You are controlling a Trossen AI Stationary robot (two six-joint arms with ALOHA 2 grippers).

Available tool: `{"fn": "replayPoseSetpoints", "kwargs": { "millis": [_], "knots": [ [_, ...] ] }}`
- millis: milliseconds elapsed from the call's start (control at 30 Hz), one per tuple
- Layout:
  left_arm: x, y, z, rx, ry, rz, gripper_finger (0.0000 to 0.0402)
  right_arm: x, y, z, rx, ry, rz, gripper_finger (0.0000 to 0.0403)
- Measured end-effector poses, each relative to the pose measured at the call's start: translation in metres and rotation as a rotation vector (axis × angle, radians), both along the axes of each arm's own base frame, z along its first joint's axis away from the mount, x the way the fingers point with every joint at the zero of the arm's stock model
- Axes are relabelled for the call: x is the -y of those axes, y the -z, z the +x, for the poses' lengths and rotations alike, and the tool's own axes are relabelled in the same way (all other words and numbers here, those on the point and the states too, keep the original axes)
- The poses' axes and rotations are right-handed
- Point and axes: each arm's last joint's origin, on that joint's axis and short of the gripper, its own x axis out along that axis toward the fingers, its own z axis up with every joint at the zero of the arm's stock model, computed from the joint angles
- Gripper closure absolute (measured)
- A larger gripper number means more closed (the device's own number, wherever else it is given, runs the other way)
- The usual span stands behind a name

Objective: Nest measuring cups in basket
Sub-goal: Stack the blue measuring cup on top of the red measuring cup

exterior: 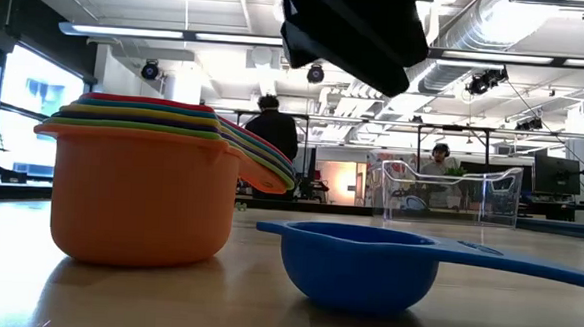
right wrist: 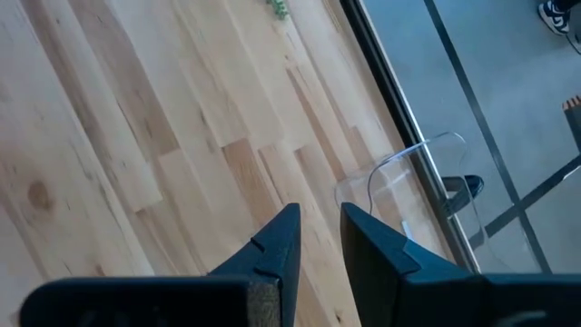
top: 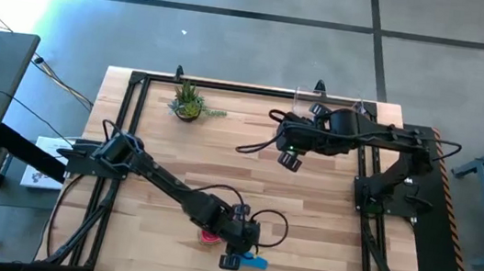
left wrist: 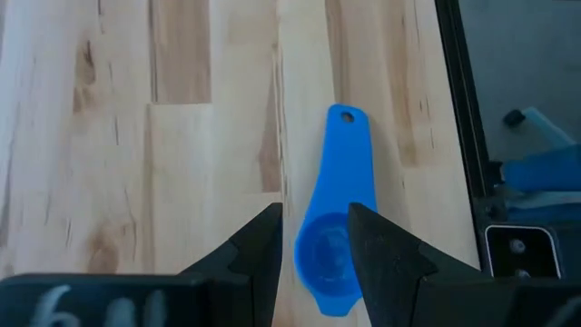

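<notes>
Left hand above one blue cup.

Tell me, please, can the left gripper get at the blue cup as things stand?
Probably yes: the left gripper hangs open right above the blue cup, which lies alone on bare table, nothing covering it.

Before us: our nested cup stack, blue cup beside, clear basket behind, dark arm overhead.
</notes>
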Motion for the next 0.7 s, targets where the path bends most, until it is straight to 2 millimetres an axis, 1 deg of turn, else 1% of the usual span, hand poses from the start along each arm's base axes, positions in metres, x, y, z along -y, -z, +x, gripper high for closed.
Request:
{"fn": "replayPoseSetpoints", "kwargs": {
  "millis": [233,700],
  "knots": [
    [0.000,0.007,0.003,-0.017,0.035,-0.015,0.0286,0.000,0.000,0.000,0.001,0.000,0.000,0.0330],
    [0.004,0.035,0.007,-0.078,0.058,-0.006,0.0286,0.000,0.000,0.000,0.005,0.001,0.000,0.0330]
  ]
}}
